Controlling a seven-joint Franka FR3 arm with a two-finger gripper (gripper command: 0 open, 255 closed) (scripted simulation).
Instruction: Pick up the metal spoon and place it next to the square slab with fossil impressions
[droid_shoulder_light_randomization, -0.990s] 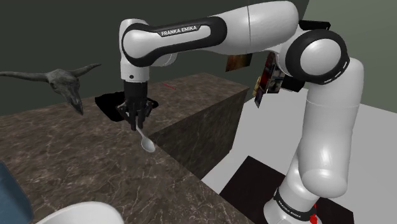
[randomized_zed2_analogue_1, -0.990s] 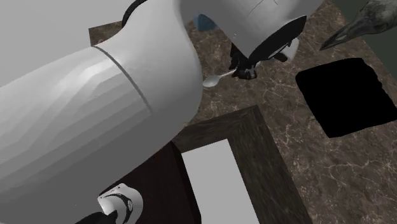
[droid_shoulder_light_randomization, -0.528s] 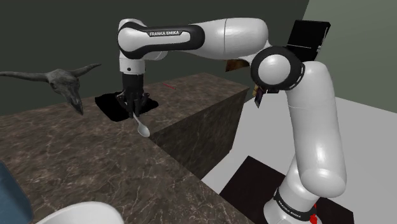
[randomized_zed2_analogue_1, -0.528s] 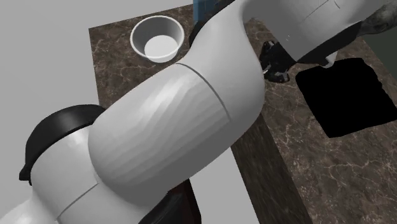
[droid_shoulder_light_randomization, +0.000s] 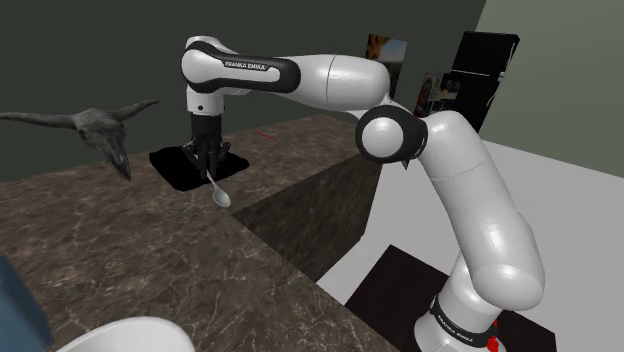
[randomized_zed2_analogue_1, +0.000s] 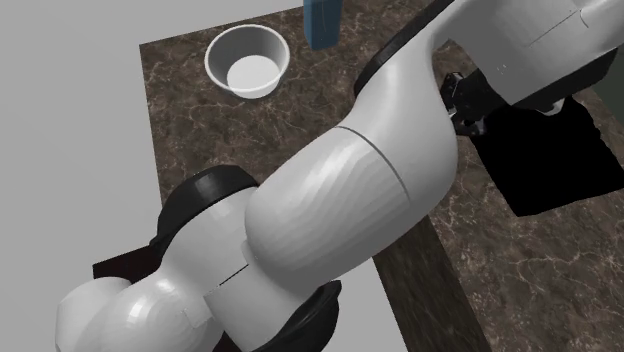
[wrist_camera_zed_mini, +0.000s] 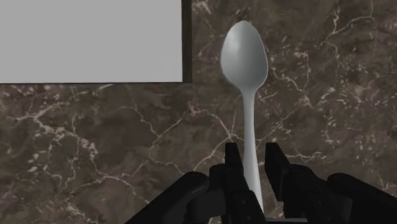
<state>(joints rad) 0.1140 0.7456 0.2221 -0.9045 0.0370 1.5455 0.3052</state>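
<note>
The white arm (droid_shoulder_light_randomization: 330, 80) reaches over the dark, veined stone counter (droid_shoulder_light_randomization: 150, 250), and the pick looks done; what remains is setting the spoon down beside the flat, plain black square slab (droid_shoulder_light_randomization: 178, 170). The black gripper (droid_shoulder_light_randomization: 207, 170) hangs at the slab's edge, pinching the thin handle of the smooth pale-grey spoon (droid_shoulder_light_randomization: 219, 194), its oval bowl low over the counter.

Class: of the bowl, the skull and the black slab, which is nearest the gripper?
The black slab: the gripper, holding the spoon, hangs at its edge; the skull is farther off, the bowl farthest, across the counter.
</note>
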